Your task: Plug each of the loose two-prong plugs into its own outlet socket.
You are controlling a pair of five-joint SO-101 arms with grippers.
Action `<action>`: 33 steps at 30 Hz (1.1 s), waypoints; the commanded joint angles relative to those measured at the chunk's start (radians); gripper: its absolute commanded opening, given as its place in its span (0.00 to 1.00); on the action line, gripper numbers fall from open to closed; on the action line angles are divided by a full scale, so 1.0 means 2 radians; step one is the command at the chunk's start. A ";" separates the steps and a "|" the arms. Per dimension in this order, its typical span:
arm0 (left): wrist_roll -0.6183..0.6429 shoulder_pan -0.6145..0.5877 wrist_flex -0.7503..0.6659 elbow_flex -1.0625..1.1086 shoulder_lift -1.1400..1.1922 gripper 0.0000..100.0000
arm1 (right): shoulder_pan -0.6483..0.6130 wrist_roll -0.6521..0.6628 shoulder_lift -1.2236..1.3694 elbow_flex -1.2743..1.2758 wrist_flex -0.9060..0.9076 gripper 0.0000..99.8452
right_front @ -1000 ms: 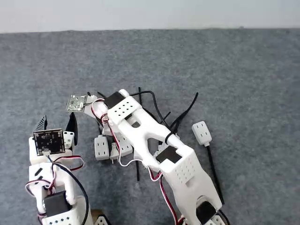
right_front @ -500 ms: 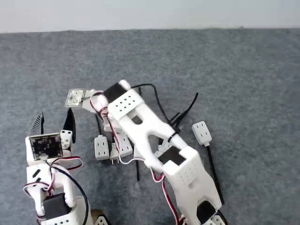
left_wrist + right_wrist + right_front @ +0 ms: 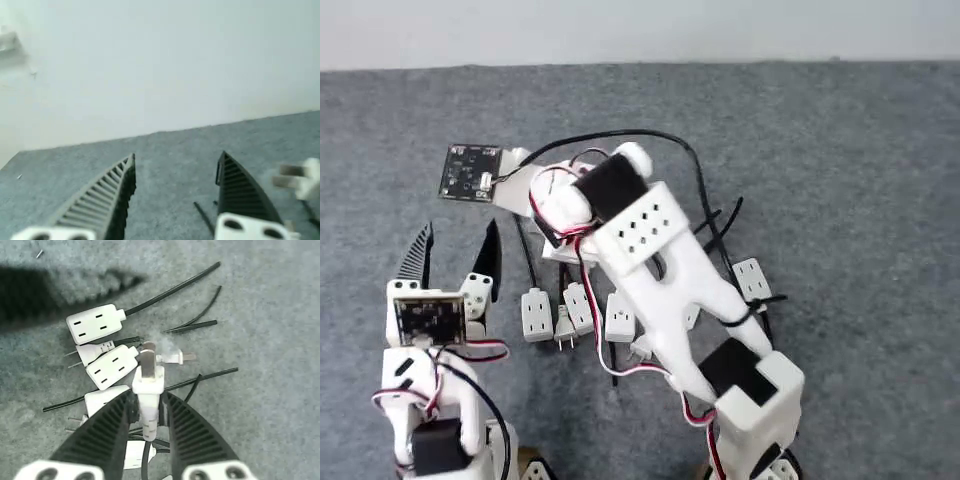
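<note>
Plug [image 3: 148, 382] sits clamped in my right fingers [image 3: 192, 437], held above the sockets [image 3: 95, 324]; my left fingers [image 3: 107, 200] gape empty. Apparently nothing is seated yet.

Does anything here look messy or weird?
Yes. The white sockets and loose plugs lie jumbled in a heap on the grey carpet, and their black cords are short stubs that lead nowhere. The right claw grips one plug, prongs pointing out.

Plug [image 3: 148, 390]: wht smooth plastic, metal prongs. Carpet [image 3: 840, 150]: grey fuzzy cloth. R claw fingers [image 3: 100, 435]: blk ribbed plastic.
</note>
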 commanded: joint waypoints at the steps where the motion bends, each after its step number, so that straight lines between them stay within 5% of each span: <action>1: 0.006 0.035 0.048 -0.089 -0.007 0.26 | 0.005 0.007 -0.041 -0.028 0.019 0.01; 10: 0.005 0.074 0.071 -0.144 -0.006 0.26 | 0.001 -0.018 -0.045 -0.029 0.020 0.01; 33: 0.006 0.073 0.015 -0.044 -0.006 0.26 | -0.038 -0.021 -0.140 0.036 0.021 0.01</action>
